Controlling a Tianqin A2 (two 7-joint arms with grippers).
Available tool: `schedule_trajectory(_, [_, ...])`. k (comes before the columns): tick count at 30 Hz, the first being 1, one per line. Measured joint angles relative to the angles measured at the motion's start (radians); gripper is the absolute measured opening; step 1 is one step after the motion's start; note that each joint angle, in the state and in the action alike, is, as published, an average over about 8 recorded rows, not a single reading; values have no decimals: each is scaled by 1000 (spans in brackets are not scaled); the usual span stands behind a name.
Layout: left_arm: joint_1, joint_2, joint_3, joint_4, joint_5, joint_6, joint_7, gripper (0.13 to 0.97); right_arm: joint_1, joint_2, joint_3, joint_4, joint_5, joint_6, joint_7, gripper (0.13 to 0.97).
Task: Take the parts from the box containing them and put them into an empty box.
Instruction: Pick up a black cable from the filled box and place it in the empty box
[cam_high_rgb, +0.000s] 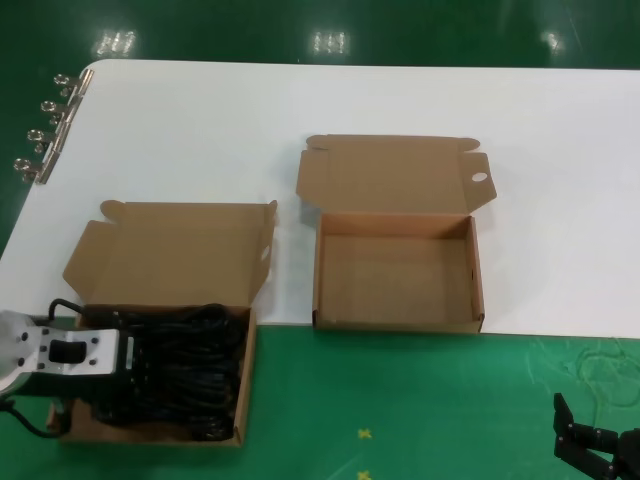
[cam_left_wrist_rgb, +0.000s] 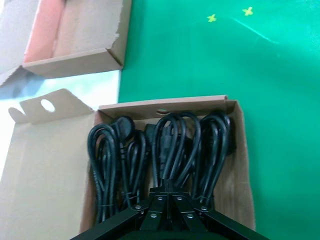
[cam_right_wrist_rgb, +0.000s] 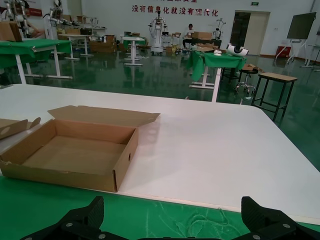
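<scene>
My left gripper (cam_high_rgb: 120, 375) sits low over the box of cables (cam_high_rgb: 160, 425) at the lower left of the head view, and the black cable bundles (cam_left_wrist_rgb: 165, 155) fill only part of that box, leaving bare floor along one side. Its raised lid (cam_high_rgb: 170, 250) stands behind, toward the upper left. To the right, a strip of green mat (cam_high_rgb: 285, 400) and white table (cam_high_rgb: 200, 130) lies open between the two boxes. The empty box (cam_high_rgb: 397, 272) at centre has a bare floor; its lid (cam_high_rgb: 390, 175) lies flat behind it. My right gripper (cam_high_rgb: 590, 450) waits at the lower right corner with fingers spread, on open green mat.
</scene>
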Motion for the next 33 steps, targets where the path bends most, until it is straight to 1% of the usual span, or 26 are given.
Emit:
schedule_trajectory(5, [-3, 2, -6, 13, -4, -18, 23, 160, 0, 0, 0, 0, 0, 0, 0, 966])
schedule_trajectory(9, [-11, 6, -4, 32, 1, -26, 36, 162, 0, 0, 0, 0, 0, 0, 0, 966])
schedule_trajectory(18, [-39, 21, 13, 102, 26, -40, 69, 224, 0, 0, 0, 0, 0, 0, 0, 966])
schedule_trajectory(26, [-61, 40, 8, 159, 7, -46, 115, 356, 0, 0, 0, 0, 0, 0, 0, 966])
schedule_trajectory(30, [-72, 55, 4, 197, -6, -54, 144, 356, 0, 0, 0, 0, 0, 0, 0, 966])
schedule_trajectory(33, [-81, 70, 3, 230, -14, -63, 167, 390, 0, 0, 0, 0, 0, 0, 0, 966])
